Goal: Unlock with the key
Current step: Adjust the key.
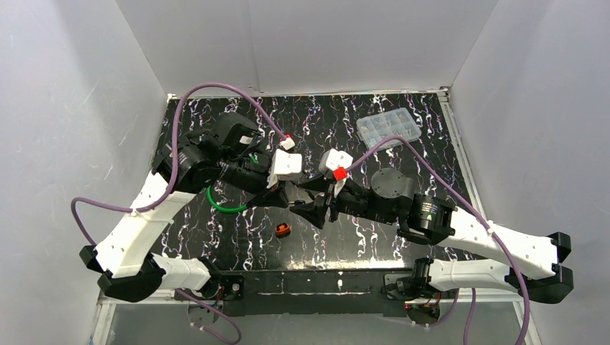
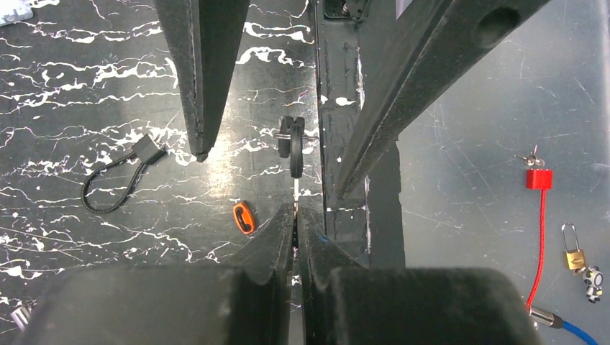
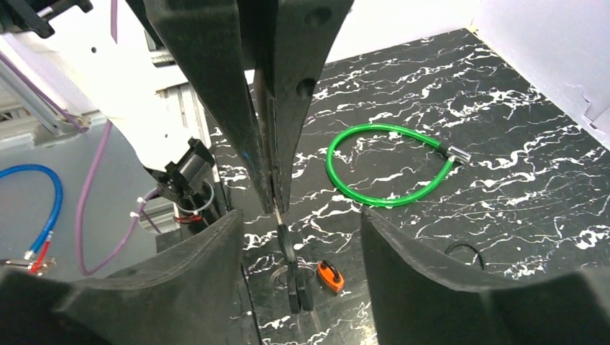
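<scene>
Handover, we judge: above the table's [image 1: 324, 115] middle our left gripper [image 2: 296, 215] pinches the key [image 2: 293, 144] by its blade; our right gripper [image 3: 300, 214] stands wide, empty, astride its head. Next, close squarely there.

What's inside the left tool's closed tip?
A thin metal key blade, pinched by the left tool; black key heads stick out. Its gripped end is covered.

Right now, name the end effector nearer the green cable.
Left. The left end effector is just right of the green cable; the right end effector lies farther right.
</scene>
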Controlling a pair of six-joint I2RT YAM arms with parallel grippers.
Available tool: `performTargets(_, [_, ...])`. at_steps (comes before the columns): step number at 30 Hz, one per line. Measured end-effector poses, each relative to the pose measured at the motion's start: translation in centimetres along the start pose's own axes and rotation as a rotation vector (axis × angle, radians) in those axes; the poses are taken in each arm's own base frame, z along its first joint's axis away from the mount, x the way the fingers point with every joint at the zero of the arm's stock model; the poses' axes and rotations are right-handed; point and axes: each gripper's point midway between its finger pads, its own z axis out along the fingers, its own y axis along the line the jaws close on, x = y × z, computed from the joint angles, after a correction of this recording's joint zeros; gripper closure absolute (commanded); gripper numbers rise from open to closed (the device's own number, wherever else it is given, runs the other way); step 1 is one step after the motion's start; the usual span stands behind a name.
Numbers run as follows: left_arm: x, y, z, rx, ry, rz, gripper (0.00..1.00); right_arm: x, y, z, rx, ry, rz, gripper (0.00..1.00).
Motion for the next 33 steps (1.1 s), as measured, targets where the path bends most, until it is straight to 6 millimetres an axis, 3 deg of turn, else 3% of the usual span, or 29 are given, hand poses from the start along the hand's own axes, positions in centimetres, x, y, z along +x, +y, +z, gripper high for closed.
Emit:
performTargets(4, [-0.1,-0.2,-0.2,0.002,-0.003,0.002,1.00,-0.8,0.3,0.2,-0.017,-0.020,-0.001,0.53])
performTargets(11, [-0.2,-0.2,-0.3,0.003,-0.004,0.009,1.00,-0.6,0.5,0.3,-0.026,-0.013,0.012,0.46])
performTargets(20, [-0.4,-0.6,-0.7,0.006,-0.010,0.017,1.00,-0.2,0.6,0.5,-0.026,-0.001,0.026,0.53])
performTargets(22, [-0.6,-0.7,-0.8,0.008,-0.016,0.024,1.00,0.1,0.6,0.7,-0.029,0.013,0.033,0.60])
performTargets(27, [-0.7,-0.8,-0.9,0.015,-0.022,0.033,1.00,0.6,1.0,0.7,-0.044,0.029,0.041,0.99])
performTargets(33, [-0.8,-0.9,-0.9,0.019,-0.026,0.037,1.00,0.3,1.2,0.5,-0.052,0.023,0.058,0.99])
